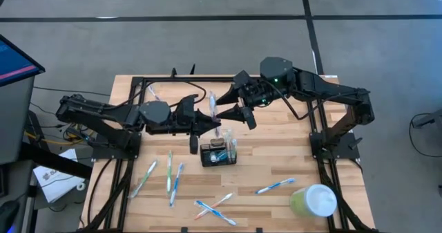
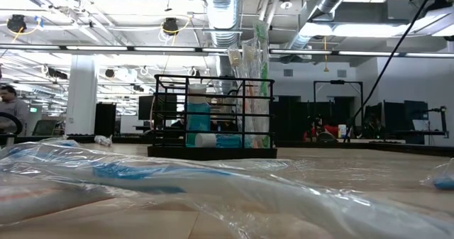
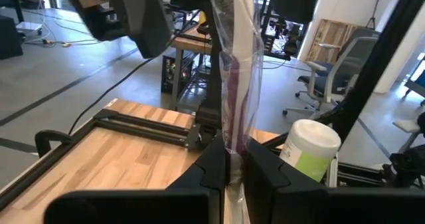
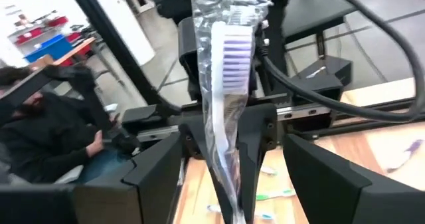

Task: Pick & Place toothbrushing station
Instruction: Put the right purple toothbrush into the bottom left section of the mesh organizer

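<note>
A: Left hand [image 3: 229, 167] status?
B: Clamped on a wrapped toothbrush [image 4: 229, 64], held upright above the worktop [image 1: 276, 171].
A: Right hand [image 4: 229, 177]?
B: Fingers apart, flanking that toothbrush (not gripping).
A: Toothbrushing station [image 1: 218, 152]?
B: Mid-worktop, just below both hands.

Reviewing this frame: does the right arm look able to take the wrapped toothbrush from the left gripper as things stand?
Probably yes. The left gripper holds the wrapped toothbrush upright, and the right gripper is open just in front of it; nothing stands between them.
</note>
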Robot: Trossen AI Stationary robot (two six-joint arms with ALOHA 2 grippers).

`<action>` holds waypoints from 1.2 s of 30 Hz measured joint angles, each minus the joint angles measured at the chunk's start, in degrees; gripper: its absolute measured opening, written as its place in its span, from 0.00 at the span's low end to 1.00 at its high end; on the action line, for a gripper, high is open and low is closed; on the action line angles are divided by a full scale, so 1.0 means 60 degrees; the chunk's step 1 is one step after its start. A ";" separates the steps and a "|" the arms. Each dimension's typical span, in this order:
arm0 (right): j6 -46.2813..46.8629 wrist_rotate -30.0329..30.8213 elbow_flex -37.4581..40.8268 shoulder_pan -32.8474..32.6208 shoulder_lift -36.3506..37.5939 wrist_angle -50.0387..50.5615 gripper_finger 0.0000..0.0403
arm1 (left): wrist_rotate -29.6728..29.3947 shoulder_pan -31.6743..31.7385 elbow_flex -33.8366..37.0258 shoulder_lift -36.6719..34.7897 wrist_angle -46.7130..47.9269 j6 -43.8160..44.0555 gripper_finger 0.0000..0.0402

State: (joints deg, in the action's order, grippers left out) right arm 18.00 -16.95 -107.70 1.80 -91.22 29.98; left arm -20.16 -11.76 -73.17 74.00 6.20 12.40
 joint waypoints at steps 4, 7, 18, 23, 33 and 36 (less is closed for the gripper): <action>0.0063 0.0437 -0.0003 -0.0082 -0.0248 -0.0271 0.63 | 0.0003 0.0114 0.0000 0.0000 -0.0011 0.0014 0.04; 0.0245 0.0364 0.0006 -0.0140 -0.0426 -0.0380 0.63 | 0.0053 0.0189 0.0000 0.0000 -0.0011 0.0016 0.04; 0.0255 0.0336 0.0004 -0.0224 -0.0403 -0.0483 0.63 | 0.0350 0.0199 0.0000 0.0000 0.0375 0.0171 0.04; 0.0255 0.0336 -0.0001 -0.0281 -0.0399 0.0023 0.61 | 0.0198 0.0199 0.0000 -0.0004 0.0040 0.0021 0.04; -0.0088 0.0838 0.0000 -0.0556 -0.0474 0.0051 0.40 | 0.0375 0.0199 0.0000 -0.0039 -0.0117 0.0018 0.04; -0.0108 0.0861 -0.0007 -0.0548 -0.0471 0.0180 0.29 | 0.0429 0.0199 0.0000 -0.0102 -0.0135 0.0014 0.04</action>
State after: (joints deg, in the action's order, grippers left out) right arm 17.35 -11.79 -107.74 -1.49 -94.04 31.06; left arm -17.58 -10.57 -73.17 73.38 5.39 12.49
